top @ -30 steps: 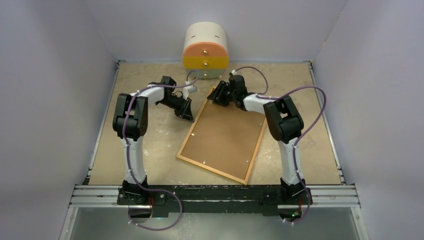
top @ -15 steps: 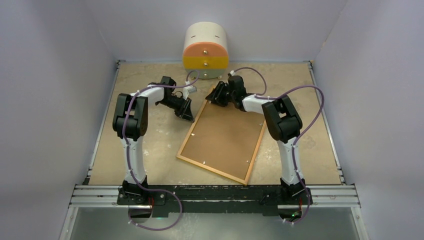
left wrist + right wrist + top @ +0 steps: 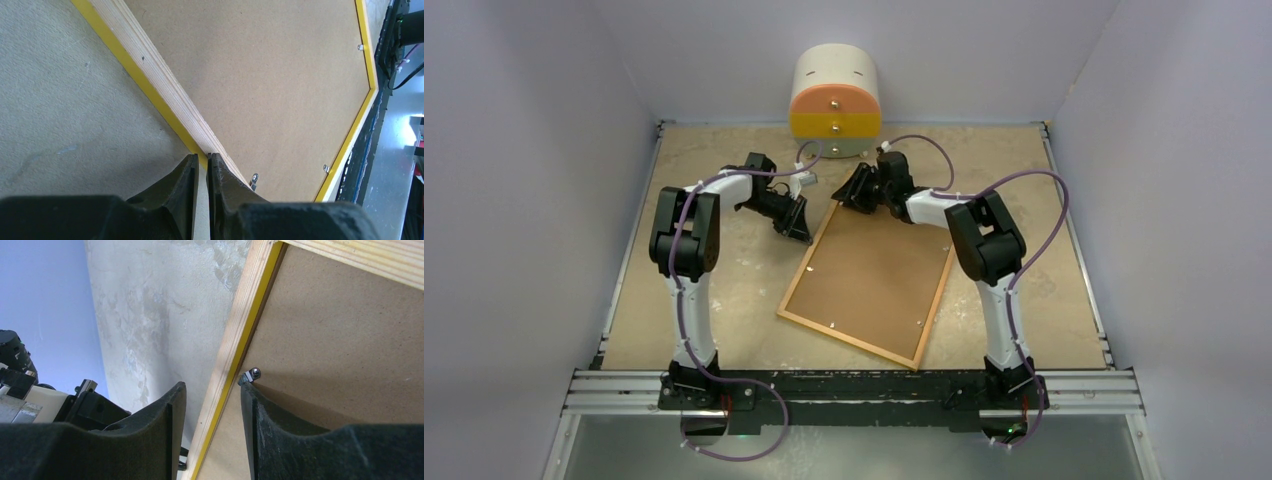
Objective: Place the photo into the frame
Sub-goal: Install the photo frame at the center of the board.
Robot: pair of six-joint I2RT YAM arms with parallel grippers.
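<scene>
The frame (image 3: pixel 849 340) lies back up and slanted in the middle of the table, with a brown backing board (image 3: pixel 874 275) inside it. The photo is hidden. My left gripper (image 3: pixel 801 234) is shut to a thin slit at the frame's left long side. In the left wrist view its tips (image 3: pixel 202 157) meet the yellow outer edge of the wood rail (image 3: pixel 170 95). My right gripper (image 3: pixel 849 195) stands open over the far corner. In the right wrist view its gap (image 3: pixel 212 386) straddles the rail (image 3: pixel 235 340) without touching it, one fingertip beside a metal clip (image 3: pixel 252 373).
A cream drawer unit (image 3: pixel 836 95) with an orange and a yellow drawer stands at the back wall, just behind both grippers. Small metal clips (image 3: pixel 254 179) dot the board's border. A black metal rail (image 3: pixel 854 385) runs along the near table edge.
My right gripper has shifted a little left along the frame's far end. The left arm and the frame have stayed where they were.
</scene>
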